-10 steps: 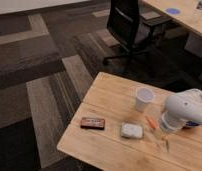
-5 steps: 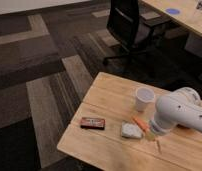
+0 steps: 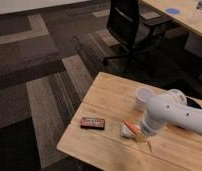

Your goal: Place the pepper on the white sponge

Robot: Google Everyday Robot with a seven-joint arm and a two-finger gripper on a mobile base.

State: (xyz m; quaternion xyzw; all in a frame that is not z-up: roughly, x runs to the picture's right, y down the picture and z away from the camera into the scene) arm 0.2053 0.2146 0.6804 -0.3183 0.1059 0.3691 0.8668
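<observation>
- hand [image 3: 140, 131]: at the end of the white arm [image 3: 176, 116], down low over the desk [image 3: 109, 92], right next to the white sponge [image 3: 127, 131] on its right side. It's holding the pepper, but can't tell if it's wide or narrow — the arm's bulk covers that part.
- pepper [image 3: 129, 124]: small orange-red sliver held in the air near the white sponge, not touching it, running diagonally toward the hand. Its far end disappears under the arm, where the hand has hold of it.
- white sponge: flat on the wooden desk, near the front edge, roughly mid-desk; partly covered on the right by the arm.
- dark brown-red bar [image 3: 92, 122]: flat on the desk, left of the sponge, clearly apart from it, near the front-left corner.
- white cup [image 3: 143, 98]: upright, behind the sponge toward the desk's far side, just left of the arm's rounded joint — apart from sponge and pepper.
- pale thin piece [image 3: 149, 145]: at the hand, moving with it; too small to say what it is.
- bkgd: black office chair [image 3: 128, 27] on patterned grey carpet [image 3: 44, 75]; second table [image 3: 186, 15] top right w/ a blue disc [image 3: 172, 10] on it.
</observation>
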